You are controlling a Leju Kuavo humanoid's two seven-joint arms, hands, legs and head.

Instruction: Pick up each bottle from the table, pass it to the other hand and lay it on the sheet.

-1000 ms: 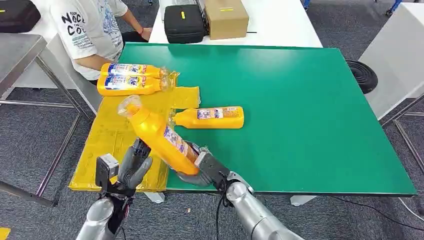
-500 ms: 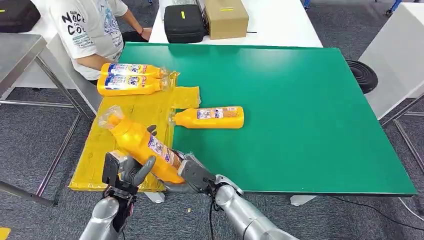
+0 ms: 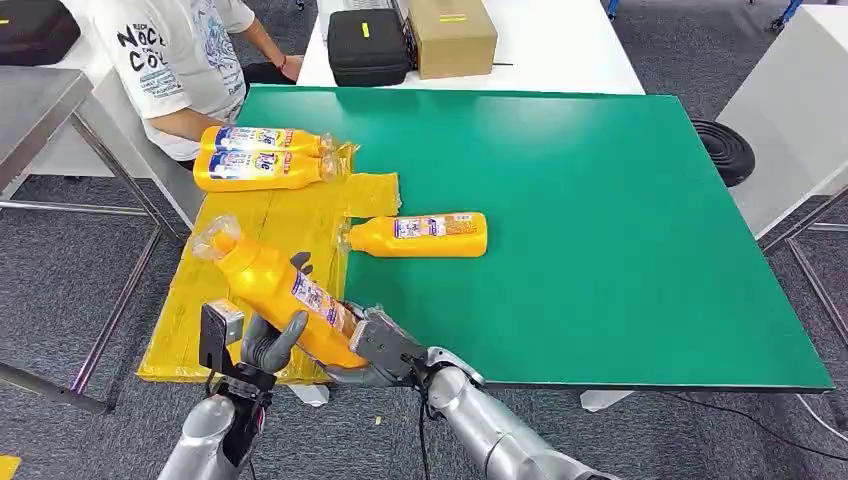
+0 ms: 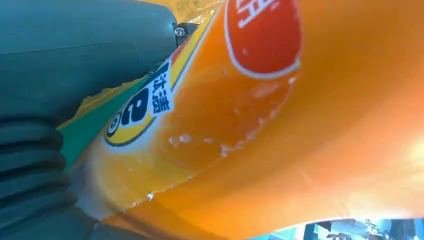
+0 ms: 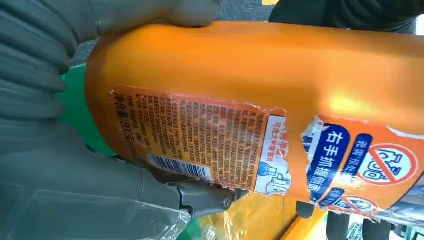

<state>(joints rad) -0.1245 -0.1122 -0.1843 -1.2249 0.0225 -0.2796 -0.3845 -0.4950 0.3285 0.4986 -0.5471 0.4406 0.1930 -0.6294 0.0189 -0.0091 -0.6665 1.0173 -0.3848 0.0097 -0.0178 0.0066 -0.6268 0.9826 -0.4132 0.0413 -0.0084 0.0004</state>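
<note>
Bottle (image 3: 280, 295) between left fingers (image 3: 268, 340) and right fingers (image 3: 375, 345).

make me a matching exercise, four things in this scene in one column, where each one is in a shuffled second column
Things:
1. held bottle
2. lone bottle
3. pair of bottles
4. cardboard box

Places:
A. on the white table beyond the green one
B. at the far end of the yellow sheet
C. between the left hand and the right hand
D. lying on the green table, cap end at the sheet's edge

Pairs: 1-C, 2-D, 3-B, 4-A
</note>
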